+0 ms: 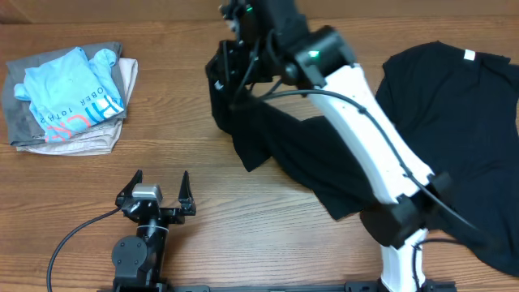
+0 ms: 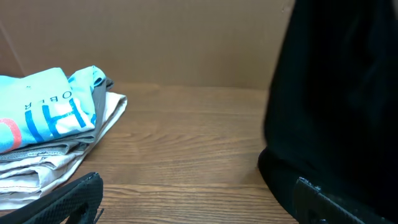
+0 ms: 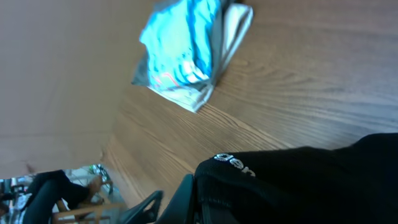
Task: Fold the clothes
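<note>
My right claw [image 1: 229, 81] is clenched on a black shirt [image 1: 272, 142] at the far middle of the desk [image 1: 243, 235]. It holds a bunch of the fabric up off the wood. The rest of the shirt trails down and toward me under the white arm, and its lower part lies on the desk. In the right wrist view the black cloth fills the lower right, with small white lettering on a folded edge.

My left claw [image 1: 160, 180] sits near the front left, released, fingers spread wide, with nothing between them. It is well apart from the shirt.

A second shirt [image 1: 462, 138], also black, lies spread flat at the right, with a small white tag [image 1: 468, 55] near its far edge.

A stack [image 1: 69, 101] of folded clothes sits at the far left, light blue on top of grey and beige.
</note>
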